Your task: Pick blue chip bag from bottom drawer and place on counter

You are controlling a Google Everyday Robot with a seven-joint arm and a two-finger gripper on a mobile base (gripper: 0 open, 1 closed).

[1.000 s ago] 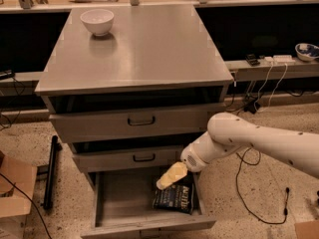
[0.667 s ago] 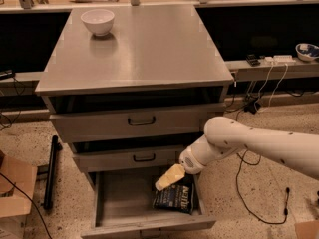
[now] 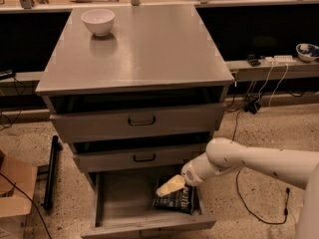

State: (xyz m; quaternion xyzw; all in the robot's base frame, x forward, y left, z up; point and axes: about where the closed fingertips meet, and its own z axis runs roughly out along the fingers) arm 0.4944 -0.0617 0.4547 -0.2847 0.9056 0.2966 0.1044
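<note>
Plainly the blue chip bag (image 3: pixel 179 201) lies in the open bottom drawer (image 3: pixel 122 203), the end effector (image 3: pixel 171 185) hovering at its upper left edge, whether gripping I cannot tell, so lifting it onto the bench (image 3: pixel 144 49) remains undone.

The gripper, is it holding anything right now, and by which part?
It cannot be told. The gripper is at the top left edge of the blue chip bag, which lies in the bottom drawer.
</note>
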